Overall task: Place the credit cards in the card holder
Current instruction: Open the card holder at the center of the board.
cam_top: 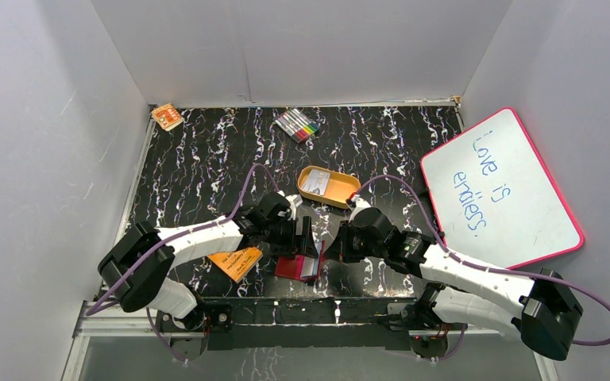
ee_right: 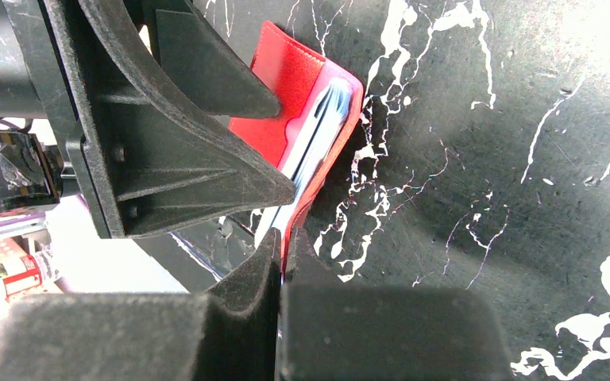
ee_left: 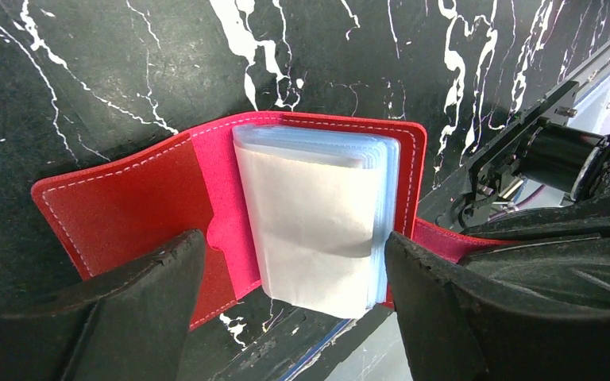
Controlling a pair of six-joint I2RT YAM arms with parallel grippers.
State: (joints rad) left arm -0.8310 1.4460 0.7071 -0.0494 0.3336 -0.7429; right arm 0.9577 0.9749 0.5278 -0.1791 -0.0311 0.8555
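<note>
The card holder lies spread open on the bench, between the left fingers, which are held wide apart on either side of it and touch nothing. A pale credit card is seen in the bluish-clear pockets, in the gap between those fingers. The right fingers are closed tight, with the edge of the red cover pinched at their tips.

The card appears only partly seated: its end nearest the left fingers juts past the pocket stack, close to the bench's edge. If the cover is tugged or let go abruptly, the stack may spring shut or tilt, and the card may slip out and drop off that edge. If the left fingers are lowered as they stand, the card may be pushed askew or the pockets creased.

It cannot be told which pocket holds the card, or how deep it sits. The snap tab is not made out. The far flap lies open in view beside the left fingers. Whether more cards lie in the oval tin beyond both fingers is too small to judge.
</note>
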